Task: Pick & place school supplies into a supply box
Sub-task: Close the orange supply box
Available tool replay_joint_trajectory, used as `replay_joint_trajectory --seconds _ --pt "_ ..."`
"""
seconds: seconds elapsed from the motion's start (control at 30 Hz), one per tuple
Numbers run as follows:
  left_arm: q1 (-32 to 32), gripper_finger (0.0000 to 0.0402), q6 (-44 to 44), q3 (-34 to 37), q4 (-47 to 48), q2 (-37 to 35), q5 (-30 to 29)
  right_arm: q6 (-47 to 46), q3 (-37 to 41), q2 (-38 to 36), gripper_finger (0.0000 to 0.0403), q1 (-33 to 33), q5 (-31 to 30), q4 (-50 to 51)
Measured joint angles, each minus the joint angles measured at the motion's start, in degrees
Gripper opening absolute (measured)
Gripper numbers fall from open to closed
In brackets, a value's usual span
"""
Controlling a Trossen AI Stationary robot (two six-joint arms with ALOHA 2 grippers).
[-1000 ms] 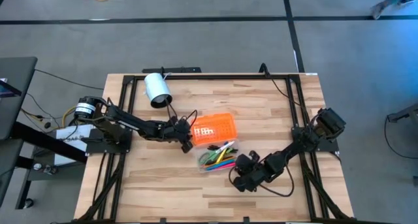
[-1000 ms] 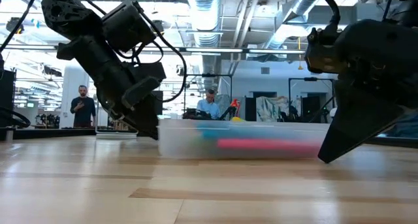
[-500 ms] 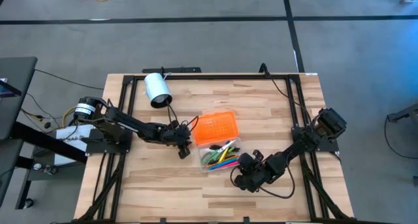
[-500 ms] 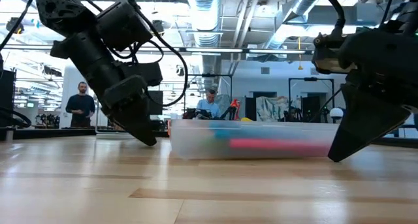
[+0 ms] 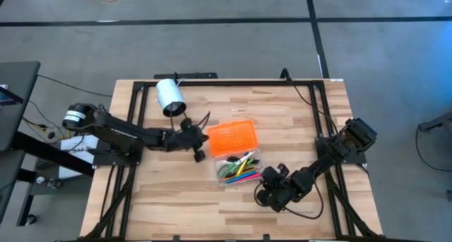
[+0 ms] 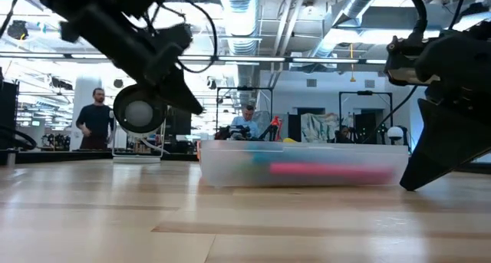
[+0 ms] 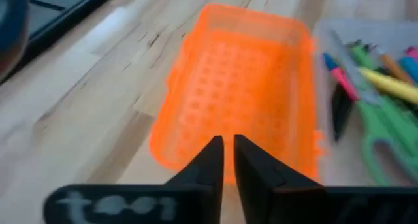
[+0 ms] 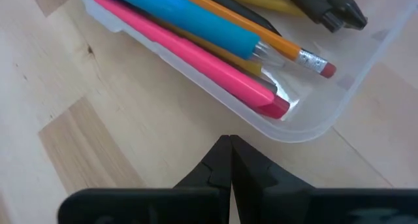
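Note:
The clear supply box (image 5: 237, 167) sits open on the table, with pens, pencils, markers and green-handled scissors (image 7: 375, 129) lying inside. Its orange ribbed lid (image 5: 230, 137) lies flat along the box's far side. My left gripper (image 5: 201, 142) is shut and hovers above the table at the lid's left end (image 7: 196, 139); the low view shows it raised (image 6: 193, 103). My right gripper (image 5: 272, 191) is shut, low by the table, just off the box's near-right corner (image 8: 287, 129). A strip of bare wood shows between that corner and its tips (image 8: 228, 145).
A white cylinder (image 5: 169, 97) lies at the far left of the table, behind my left arm. Black frame rails run along the table's left, right and far edges. Bare wood lies near and left of the box. People stand in the room beyond the table.
My left gripper rose almost straight up at the lid's left end. The box slid a little toward the table's right. My right gripper backed away toward the right and near edges, staying shut.

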State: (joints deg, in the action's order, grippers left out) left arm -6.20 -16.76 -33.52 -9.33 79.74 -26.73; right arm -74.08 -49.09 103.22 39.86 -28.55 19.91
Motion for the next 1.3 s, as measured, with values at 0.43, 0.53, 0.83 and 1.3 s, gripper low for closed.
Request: replay_joint_trajectory --seconds 0.43,0.53,0.83,1.3 --pt "9.15 0.0002 10.17 -8.26 -3.21 13.04 16.12 1.49 0.10 0.02 0.0000 -2.32 0.37 -2.26" --pt "9.72 0.0001 11.13 -11.24 -1.36 16.33 16.43 0.31 0.07 0.04 0.0000 -2.32 0.32 -2.28" --pt "11.43 0.0000 12.17 -15.96 10.41 18.91 15.47 -0.99 0.00 0.07 0.0000 -2.58 0.24 -2.09" --pt "7.46 0.0000 5.02 -15.98 16.57 18.69 18.57 -4.18 -0.08 0.11 0.0000 -3.33 -1.31 1.30"
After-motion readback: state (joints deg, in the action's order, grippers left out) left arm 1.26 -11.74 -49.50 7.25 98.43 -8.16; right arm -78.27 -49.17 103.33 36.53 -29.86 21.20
